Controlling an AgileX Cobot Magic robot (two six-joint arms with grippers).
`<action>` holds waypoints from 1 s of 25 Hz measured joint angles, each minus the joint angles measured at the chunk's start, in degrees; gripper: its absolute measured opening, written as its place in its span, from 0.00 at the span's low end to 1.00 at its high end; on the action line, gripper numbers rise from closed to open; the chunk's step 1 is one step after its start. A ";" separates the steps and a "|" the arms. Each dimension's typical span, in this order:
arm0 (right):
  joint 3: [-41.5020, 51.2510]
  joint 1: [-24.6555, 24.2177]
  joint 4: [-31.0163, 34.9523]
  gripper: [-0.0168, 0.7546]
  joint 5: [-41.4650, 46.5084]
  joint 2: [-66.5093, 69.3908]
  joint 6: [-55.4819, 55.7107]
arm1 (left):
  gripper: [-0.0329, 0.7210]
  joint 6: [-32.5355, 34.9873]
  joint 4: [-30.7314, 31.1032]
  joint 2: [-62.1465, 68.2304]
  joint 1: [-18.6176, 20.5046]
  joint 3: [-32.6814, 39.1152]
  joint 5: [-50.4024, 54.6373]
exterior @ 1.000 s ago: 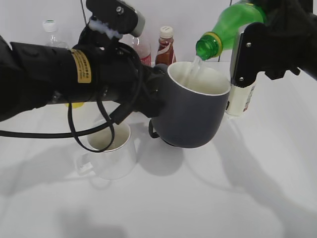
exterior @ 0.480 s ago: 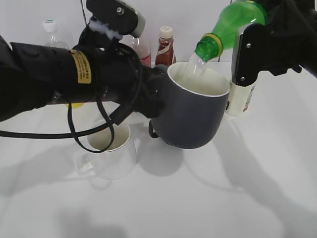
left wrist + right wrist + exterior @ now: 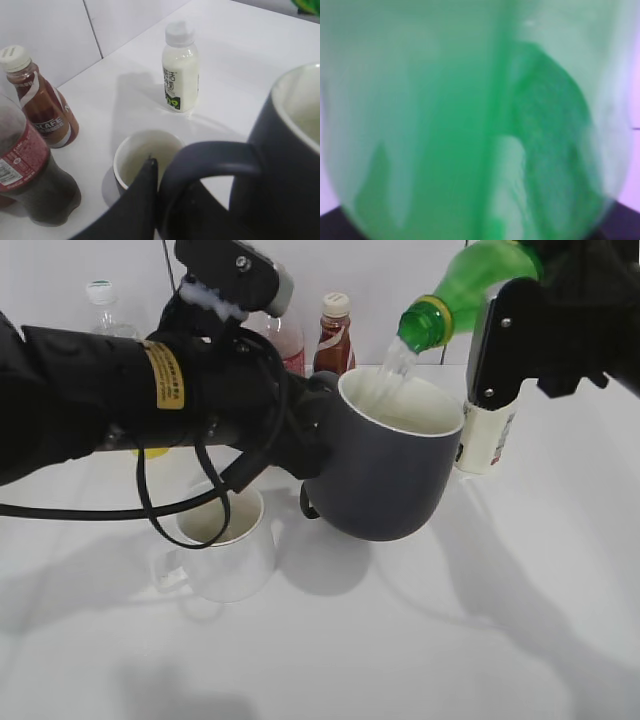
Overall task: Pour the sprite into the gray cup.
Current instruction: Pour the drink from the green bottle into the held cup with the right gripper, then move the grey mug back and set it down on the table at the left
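Note:
The gray cup (image 3: 385,465) hangs in the air at the middle, tilted a little, white inside. My left gripper (image 3: 305,455) is shut on its loop handle (image 3: 210,160); the cup's body fills the right of the left wrist view (image 3: 285,165). My right gripper (image 3: 530,325) is shut on the sprite (image 3: 470,285), a green bottle tipped neck-down above the cup's far rim. A clear stream runs from its mouth into the cup. The right wrist view shows only the green bottle (image 3: 470,120), blurred.
A white mug (image 3: 225,540) stands under my left arm. A black mug (image 3: 145,160) stands below the handle. A cola bottle (image 3: 30,180), a brown drink bottle (image 3: 333,335), a white milk bottle (image 3: 180,75) and a clear bottle (image 3: 103,305) stand behind.
The sprite's mouth has risen slightly and the stream into the cup has grown thicker. The cup and left arm have barely moved.

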 joint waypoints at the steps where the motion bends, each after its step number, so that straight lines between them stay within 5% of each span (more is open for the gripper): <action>1: 0.00 0.00 0.57 0.58 1.50 -0.01 1.14 | 0.13 0.00 0.00 0.00 0.00 0.00 0.00; 17: 0.00 -0.59 1.97 0.58 18.28 -3.26 51.53 | 0.13 0.00 0.11 -2.17 5.90 0.00 -5.80; 21: 0.00 -5.68 1.49 0.58 21.96 -3.48 64.76 | 0.13 0.00 0.06 -4.40 11.55 3.11 -11.02; 25: 0.06 -12.49 -3.97 0.58 24.12 -3.48 80.10 | 0.13 0.00 -0.72 -6.15 22.01 12.53 -18.89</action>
